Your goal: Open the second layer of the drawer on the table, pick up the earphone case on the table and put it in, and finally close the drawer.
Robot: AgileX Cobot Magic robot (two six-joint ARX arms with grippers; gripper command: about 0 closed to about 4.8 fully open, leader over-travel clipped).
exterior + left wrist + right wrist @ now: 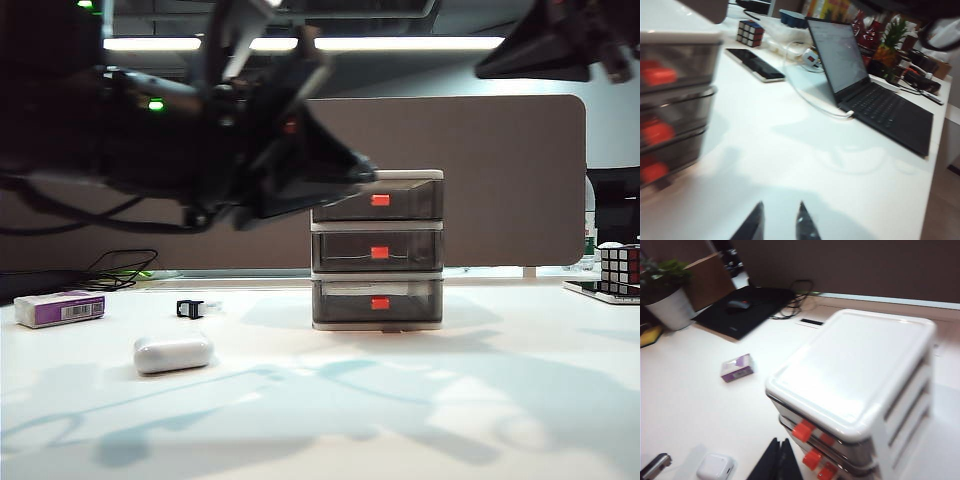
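Note:
The drawer (377, 250) is a white three-tier cabinet standing mid-table, all tiers pushed in. Its second layer (378, 251) has a red-orange handle (812, 459). The white earphone case (173, 352) lies on the table (400, 400) to the cabinet's front left. It also shows in the right wrist view as the earphone case (715, 467), beside the fingertips. My left gripper (781, 212) hangs above the table with its fingers slightly apart and nothing between them. In the exterior view the left gripper (362, 170) is level with the top tier. My right gripper (780, 455) is shut and empty, above and in front of the cabinet.
A purple-and-white box (60, 308) and a small black clip (190, 309) lie at the left. A Rubik's cube (620, 265) sits at the far right edge. The left wrist view shows an open laptop (875, 85), a phone (755, 62) and a white cable beyond the cabinet.

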